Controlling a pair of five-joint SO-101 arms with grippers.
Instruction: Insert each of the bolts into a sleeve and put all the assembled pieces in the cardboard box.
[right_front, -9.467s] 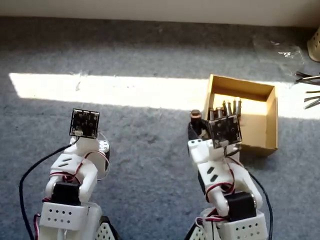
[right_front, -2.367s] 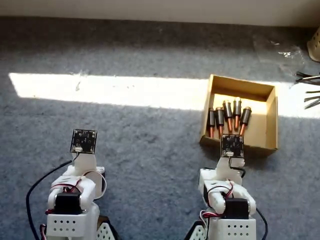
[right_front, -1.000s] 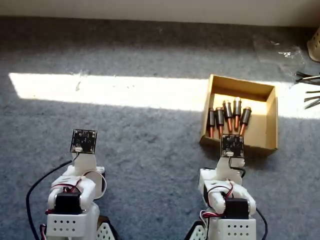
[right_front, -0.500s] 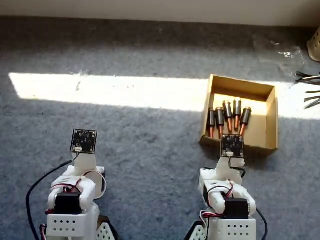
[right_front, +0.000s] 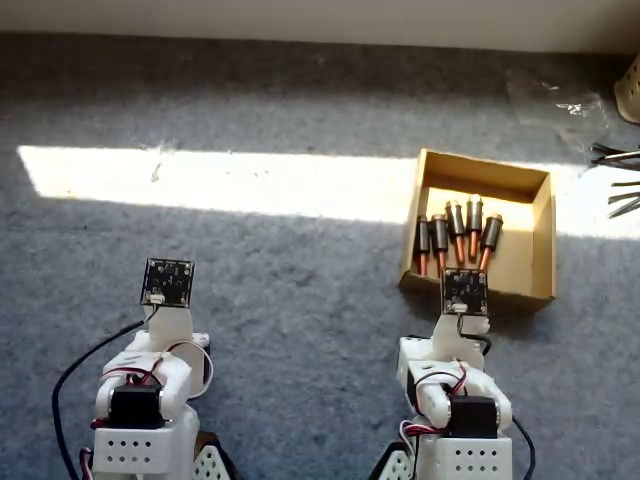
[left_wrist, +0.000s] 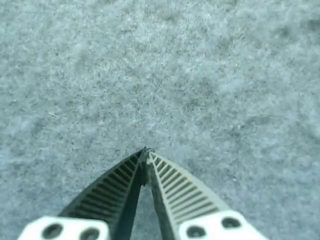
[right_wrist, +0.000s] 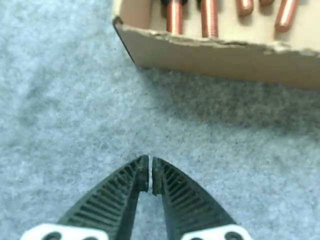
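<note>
**Pieces (right_front: 457, 225) in box (right_front: 520, 255), both grippers closed**

Five pieces lie side by side in the box (copper ends toward the arms). The left gripper (left_wrist: 146, 150) hangs over the carpet (left_wrist: 160, 60), tips together, holding nothing. The right gripper (right_wrist: 150, 161), likewise pinched closed and empty, sits near the box's front wall.

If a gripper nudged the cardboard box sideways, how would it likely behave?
The cardboard box looks thin-walled and shallow, so probably light; the carpet would likely make it drag or catch. The round assembled pieces lying loose inside may roll or shift.
</note>
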